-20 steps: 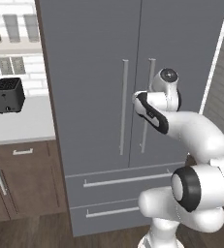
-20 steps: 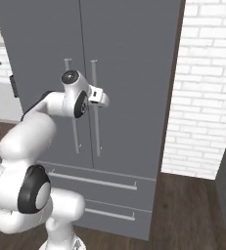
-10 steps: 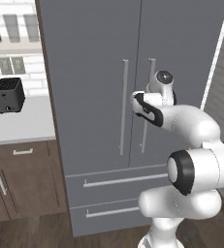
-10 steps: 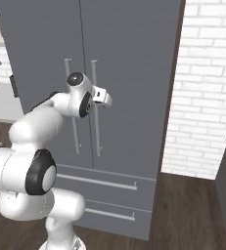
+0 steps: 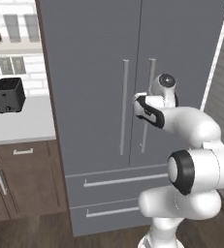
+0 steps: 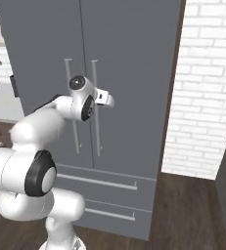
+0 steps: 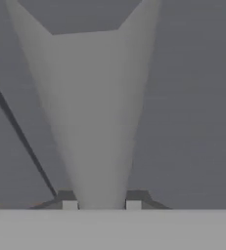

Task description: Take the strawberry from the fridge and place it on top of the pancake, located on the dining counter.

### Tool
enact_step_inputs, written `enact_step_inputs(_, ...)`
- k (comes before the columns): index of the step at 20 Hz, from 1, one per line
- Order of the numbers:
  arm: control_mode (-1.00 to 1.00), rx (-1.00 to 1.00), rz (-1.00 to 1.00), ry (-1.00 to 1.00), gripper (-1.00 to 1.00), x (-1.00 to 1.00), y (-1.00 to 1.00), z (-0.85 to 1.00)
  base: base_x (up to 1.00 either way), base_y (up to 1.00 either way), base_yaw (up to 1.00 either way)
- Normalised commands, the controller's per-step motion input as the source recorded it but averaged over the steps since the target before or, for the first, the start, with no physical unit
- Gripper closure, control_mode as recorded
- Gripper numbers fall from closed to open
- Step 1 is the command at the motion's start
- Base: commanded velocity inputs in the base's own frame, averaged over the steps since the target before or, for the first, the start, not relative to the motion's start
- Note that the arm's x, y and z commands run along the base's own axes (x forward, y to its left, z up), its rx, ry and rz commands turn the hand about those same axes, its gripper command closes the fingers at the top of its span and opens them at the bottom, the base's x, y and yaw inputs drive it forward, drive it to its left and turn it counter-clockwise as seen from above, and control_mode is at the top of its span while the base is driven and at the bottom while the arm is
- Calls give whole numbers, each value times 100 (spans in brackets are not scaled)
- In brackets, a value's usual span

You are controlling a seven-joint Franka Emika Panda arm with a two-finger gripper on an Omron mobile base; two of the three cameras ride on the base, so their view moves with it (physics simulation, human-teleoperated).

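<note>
Left base view: the two-finger gripper point(image 5: 141, 102) on the white arm sits at the right-hand slim silver vertical handle point(image 5: 148, 104) of the tall matte grey two-door fridge point(image 5: 89, 72); both doors are closed.
Right base view: the gripper point(image 6: 106, 99) meets the same handle point(image 6: 96, 110) at mid-height.
Hand view: the fingertips point(image 7: 70, 203) press against both sides of the pale handle point(image 7: 97, 117), jaws narrowed and clamped on it, grey door behind.
</note>
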Motion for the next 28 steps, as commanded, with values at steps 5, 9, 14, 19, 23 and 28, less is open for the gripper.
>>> enact_step_inputs(5, -100, 0, -1, 0, 100, -30, -87, -14, 0, 0, 0)
enact_step_inputs(9, -100, 1, 0, -13, 100, -74, -100, 0, 0, 0, 0)
enact_step_inputs(14, -100, 4, 0, -25, 100, -78, -100, 0, 0, 0, 0)
enact_step_inputs(19, -100, 9, 1, -20, 100, -49, -100, -2, 0, 0, 0)
enact_step_inputs(23, -100, 8, 1, -9, 100, -28, -100, 0, 0, 0, 0)
enact_step_inputs(28, -100, 6, 0, -9, 100, -32, -100, 0, 0, 0, 0)
